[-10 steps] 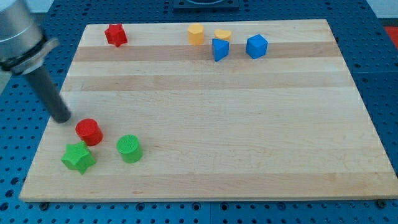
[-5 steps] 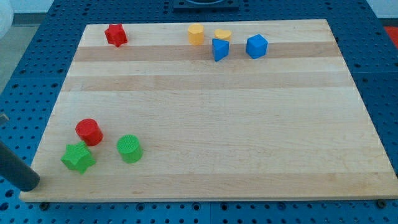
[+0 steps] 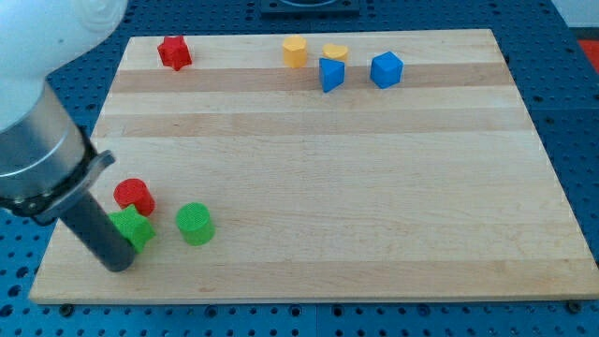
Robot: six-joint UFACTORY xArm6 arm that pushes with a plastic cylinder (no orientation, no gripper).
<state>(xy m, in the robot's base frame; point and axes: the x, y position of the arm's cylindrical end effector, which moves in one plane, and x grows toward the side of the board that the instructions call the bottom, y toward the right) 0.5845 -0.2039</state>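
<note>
- My tip [image 3: 119,263] sits near the view's bottom-left corner of the wooden tabletop [image 3: 318,187], and the dark rod above it leans up toward the view's left into a grey cylinder and a white arm casing.
- There is no hand on this arm to open or close, only that plain rod.
- The green star-shaped block [image 3: 134,227] is just to the view's upper right of my tip, pressed against the rod, which hides its left side.
- The red cylinder [image 3: 135,196] stands just above the green star, touching or nearly so; the rod's upper part passes to the left of it.
- The green cylinder [image 3: 195,224] stands to the view's right of my tip, a small gap from the star, with a ribbed top face.
- Well away toward the view's top: a red star-shaped block [image 3: 173,51] alone near the top-left corner.
- Further right along the top edge: a yellow cylinder [image 3: 296,51], a flatter yellow block [image 3: 336,52] whose shape I cannot make out, a blue wedge-like block [image 3: 331,74] just below it, and a blue faceted block [image 3: 386,69] beside that.
- The tabletop is pale wood in long strips running left to right, lying on a blue perforated base [image 3: 571,112].
- The blocks look like matt plastic.
</note>
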